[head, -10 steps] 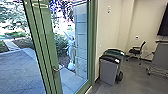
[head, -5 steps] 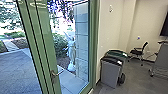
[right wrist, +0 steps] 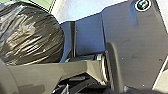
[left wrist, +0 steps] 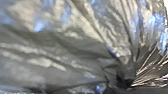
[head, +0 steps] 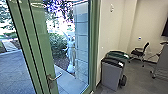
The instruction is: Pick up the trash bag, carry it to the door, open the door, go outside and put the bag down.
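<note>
Near the pale wall [head: 110, 30] and green-framed glass door [head: 42, 45], the view shifts, so robot probably carries onward the black trash bag [right wrist: 30, 35], pinched in left gripper [left wrist: 128, 85]; right gripper's [right wrist: 115, 90] state I cannot tell.

In the right wrist view, the robot's big dark plate [right wrist: 135, 50] sits at a slant with a little round piece [right wrist: 143, 4] near one corner, and its thick bar [right wrist: 50, 75] lies beside it, with a shiny ring [right wrist: 103, 70] at the end close to the plate.

The black trash bag [right wrist: 32, 36] bulges, the glass door [head: 41, 40] green-framed.
</note>
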